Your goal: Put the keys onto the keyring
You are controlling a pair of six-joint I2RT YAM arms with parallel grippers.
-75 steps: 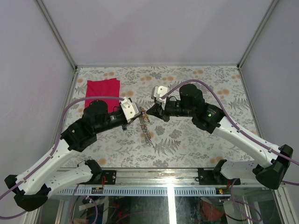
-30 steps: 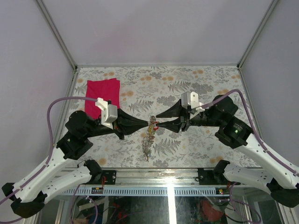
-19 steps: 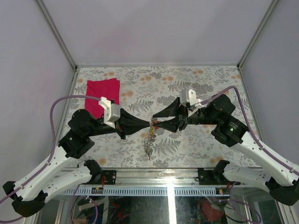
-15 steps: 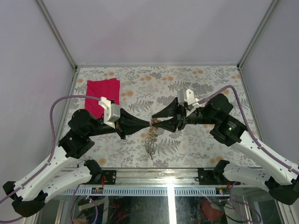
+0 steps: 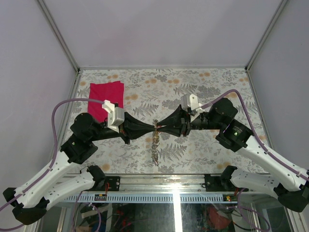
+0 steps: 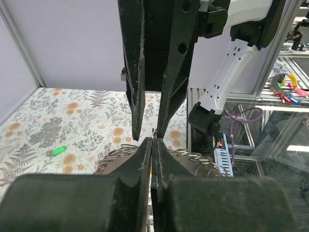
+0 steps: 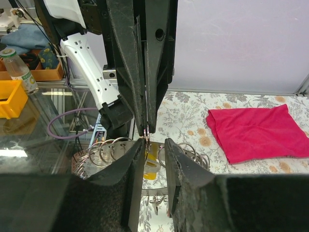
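The keyring [image 5: 155, 143] hangs edge-on above the middle of the table, its small rings and keys dangling below it. My left gripper [image 5: 153, 128] comes in from the left and is shut on the keyring's rim [image 6: 117, 155]. My right gripper [image 5: 160, 127] faces it tip to tip from the right. In the right wrist view my right gripper [image 7: 154, 145] has its jaws a narrow gap apart, straddling the keyring [image 7: 116, 148]. A yellow-headed key [image 7: 152, 164] hangs in that gap. A green-headed key [image 6: 59, 151] lies loose on the table.
A red cloth [image 5: 106, 96] lies flat at the table's back left, also seen in the right wrist view as the cloth [image 7: 256, 133]. The floral tablecloth [image 5: 203, 82] covers the table, with walls on three sides. Both arms stretch inward over the table's middle.
My right gripper has risen, opened its jaws and begun to close them around the keyring. The left gripper has stayed shut on the ring while rising and turning.
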